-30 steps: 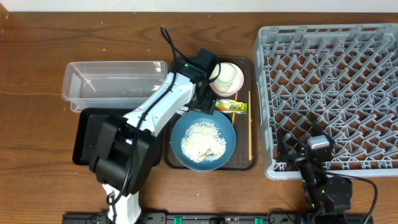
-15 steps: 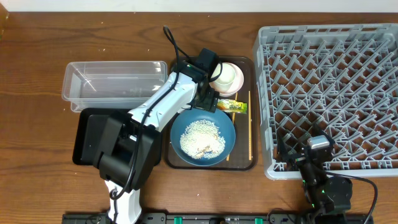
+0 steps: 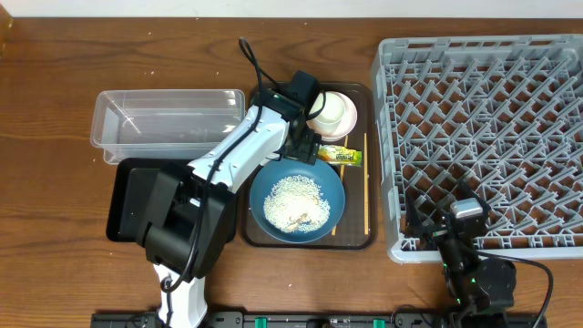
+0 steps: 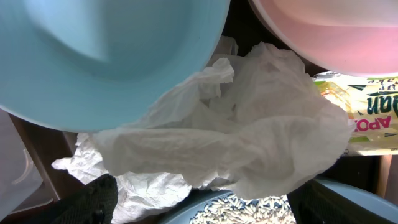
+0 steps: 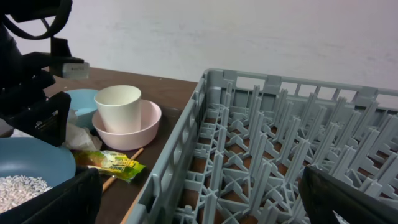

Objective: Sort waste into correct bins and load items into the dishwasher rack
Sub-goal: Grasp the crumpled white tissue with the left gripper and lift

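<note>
My left pincer [image 4: 217, 202] hangs wide apart over the crumpled paper napkin [image 4: 236, 137]. The napkin lies on the brown serving tray [image 3: 360, 239], wedged between the light-blue bowl [image 4: 106, 50] and the pale-pink bowl [image 4: 336, 31]. As I judge it, the napkin is the thing to take now.

To do it well I should come straight down onto the high middle of the wad. One finger should go on each side, and I should close only once both tips are below its top folds. The gap is tight, so I should keep clear of both bowl rims and of the yellow-green snack wrapper [image 4: 373, 121] just beside the paper. A lift straight up should keep a trailing corner out of the rice in the dark-blue bowl [image 3: 298, 205].

My right pincer [image 5: 205, 199] is also spread open, holding nothing, at the near corner of the dishwasher rack [image 3: 483, 137].

From overhead my own arm covers the napkin and the light-blue bowl almost wholly. In the wrist view only the dark tips of my fingers show, at the bottom edge. I cannot tell how far they stand above the paper, nor how much napkin runs under the blue bowl.
</note>
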Controlling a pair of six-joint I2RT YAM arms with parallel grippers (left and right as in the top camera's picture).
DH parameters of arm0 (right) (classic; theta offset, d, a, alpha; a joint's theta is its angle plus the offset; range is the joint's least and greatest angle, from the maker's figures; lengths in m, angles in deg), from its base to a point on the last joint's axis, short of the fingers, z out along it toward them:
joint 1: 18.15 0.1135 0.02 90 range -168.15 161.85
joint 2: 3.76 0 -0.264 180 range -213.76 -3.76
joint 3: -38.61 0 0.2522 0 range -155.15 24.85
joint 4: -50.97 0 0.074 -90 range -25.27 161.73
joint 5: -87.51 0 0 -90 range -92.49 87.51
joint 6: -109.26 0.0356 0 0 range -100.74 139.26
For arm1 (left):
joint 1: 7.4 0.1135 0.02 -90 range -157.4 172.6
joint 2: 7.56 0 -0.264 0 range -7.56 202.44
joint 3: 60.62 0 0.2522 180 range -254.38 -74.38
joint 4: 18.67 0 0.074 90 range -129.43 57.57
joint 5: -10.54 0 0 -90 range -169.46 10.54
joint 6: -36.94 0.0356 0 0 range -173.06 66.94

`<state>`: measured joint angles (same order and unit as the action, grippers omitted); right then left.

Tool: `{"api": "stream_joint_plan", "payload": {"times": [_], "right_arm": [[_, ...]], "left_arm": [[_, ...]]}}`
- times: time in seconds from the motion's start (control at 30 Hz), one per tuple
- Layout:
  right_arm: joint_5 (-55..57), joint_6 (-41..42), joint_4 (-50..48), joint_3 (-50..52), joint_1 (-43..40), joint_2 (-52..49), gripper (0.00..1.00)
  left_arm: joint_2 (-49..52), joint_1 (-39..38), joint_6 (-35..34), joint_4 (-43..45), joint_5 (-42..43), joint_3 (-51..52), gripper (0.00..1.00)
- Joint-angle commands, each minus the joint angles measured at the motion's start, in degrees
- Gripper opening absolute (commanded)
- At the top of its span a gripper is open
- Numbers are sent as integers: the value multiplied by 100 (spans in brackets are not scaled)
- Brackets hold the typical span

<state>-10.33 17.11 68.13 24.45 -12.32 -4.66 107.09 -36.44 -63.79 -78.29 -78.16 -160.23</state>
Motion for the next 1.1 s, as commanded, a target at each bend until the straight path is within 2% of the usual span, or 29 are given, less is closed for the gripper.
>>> {"api": "stream_joint_plan", "payload": {"times": [0.0, 1.07], "right_arm": [[33, -9, 24, 9, 48, 15, 99], [33, -7, 24, 9, 48, 15, 99]], "left_arm": [[-118, -2, -57, -26, -85, 55, 89], [-149, 2, -341, 190, -35, 133, 89]]}}
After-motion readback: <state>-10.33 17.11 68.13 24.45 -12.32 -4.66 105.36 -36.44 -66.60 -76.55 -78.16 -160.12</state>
